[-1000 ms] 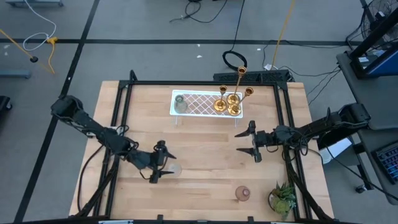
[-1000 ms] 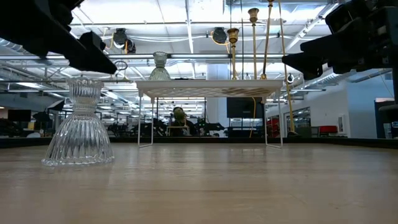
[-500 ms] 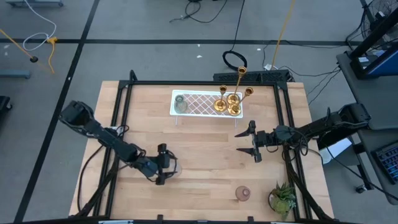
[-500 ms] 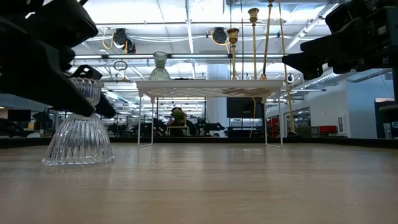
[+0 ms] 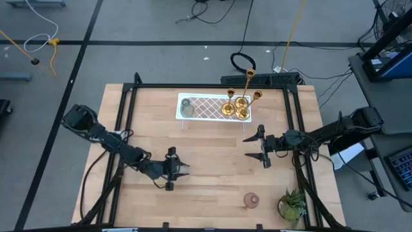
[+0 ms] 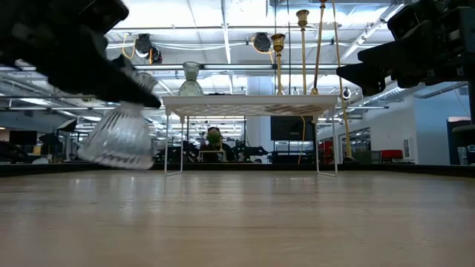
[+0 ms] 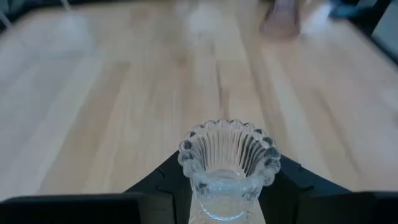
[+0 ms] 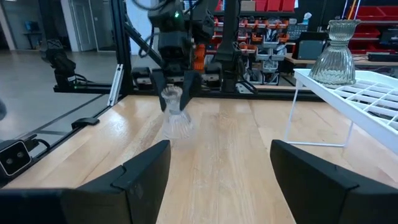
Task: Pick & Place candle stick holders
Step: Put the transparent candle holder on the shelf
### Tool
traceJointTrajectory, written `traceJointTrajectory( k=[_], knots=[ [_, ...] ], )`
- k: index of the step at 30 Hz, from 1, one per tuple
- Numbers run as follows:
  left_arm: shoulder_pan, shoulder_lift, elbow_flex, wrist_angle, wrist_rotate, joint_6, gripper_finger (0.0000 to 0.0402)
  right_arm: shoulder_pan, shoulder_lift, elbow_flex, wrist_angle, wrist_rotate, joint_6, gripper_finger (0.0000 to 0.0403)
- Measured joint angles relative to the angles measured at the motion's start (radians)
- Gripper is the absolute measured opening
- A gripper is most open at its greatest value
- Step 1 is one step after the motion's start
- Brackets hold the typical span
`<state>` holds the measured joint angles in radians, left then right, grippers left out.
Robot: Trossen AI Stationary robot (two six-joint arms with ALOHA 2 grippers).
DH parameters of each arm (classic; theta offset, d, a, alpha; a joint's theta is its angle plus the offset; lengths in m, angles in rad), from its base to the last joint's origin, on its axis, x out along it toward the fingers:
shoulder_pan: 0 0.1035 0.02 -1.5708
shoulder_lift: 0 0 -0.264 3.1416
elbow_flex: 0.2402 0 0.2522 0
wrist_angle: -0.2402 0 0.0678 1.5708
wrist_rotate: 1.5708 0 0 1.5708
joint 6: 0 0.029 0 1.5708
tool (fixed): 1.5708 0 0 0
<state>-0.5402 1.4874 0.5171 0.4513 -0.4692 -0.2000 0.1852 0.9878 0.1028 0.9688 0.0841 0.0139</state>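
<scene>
Whereas half a second ago the clear ribbed glass candle holder (image 6: pixel 119 137) sat on the wooden table (image 5: pixel 212 167), the left gripper (image 5: pixel 175 169) now pinches its neck and has it lifted clear, tilted. Pick done; carry to the white lattice tray (image 5: pixel 206 107) likely next. Long axis leans, flared base low. Right gripper (image 5: pixel 262 147) waits mid-table, jaws spread.

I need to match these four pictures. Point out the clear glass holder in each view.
High view: clear glass holder in the left gripper, left of table centre.
Low view: far left, lifted off the table.
Left wrist view: bottom centre, between the fingers.
Right wrist view: left of centre.
Shared landmark: the white tray, missing only from the left wrist view.
</scene>
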Motion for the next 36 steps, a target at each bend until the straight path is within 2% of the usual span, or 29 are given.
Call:
traceJointTrajectory(
  k=[6,11,15,18,21,25,29,36],
  knots=[
    [0.089,0.0,0.0,0.224,0.082,0.148,0.0139,0.0,0.0,0.0,0.023,-0.001,-0.004,0.0267],
    [0.211,0.0,0.02,0.37,0.118,0.225,0.0159,0.0,0.0,0.0,0.054,-0.001,-0.007,0.0267],
    [0.316,0.0,0.106,0.334,0.163,0.237,0.0146,0.0,0.0,0.0,0.053,0.0,-0.007,0.0267],
    [0.373,0.0,0.2,0.233,0.16,0.279,0.014,0.0,0.0,0.0,0.052,0.0,-0.007,0.0267],
    [0.403,0.0,0.272,0.185,0.06,0.322,0.0143,0.0,0.0,0.0,0.051,-0.001,-0.007,0.0267],
    [0.453,-0.001,0.326,0.2,-0.046,0.318,0.0171,0.0,0.0,0.0,0.034,-0.002,-0.007,0.0267],
    [0.523,-0.001,0.343,0.195,-0.008,0.277,0.0178,0.0,0.0,0.0,0.006,-0.002,-0.03,0.0267],
    [0.637,0.0,0.343,0.14,0.051,0.213,0.0143,0.0,0.0,0.0,-0.025,-0.002,-0.037,0.0267]
  ],
)
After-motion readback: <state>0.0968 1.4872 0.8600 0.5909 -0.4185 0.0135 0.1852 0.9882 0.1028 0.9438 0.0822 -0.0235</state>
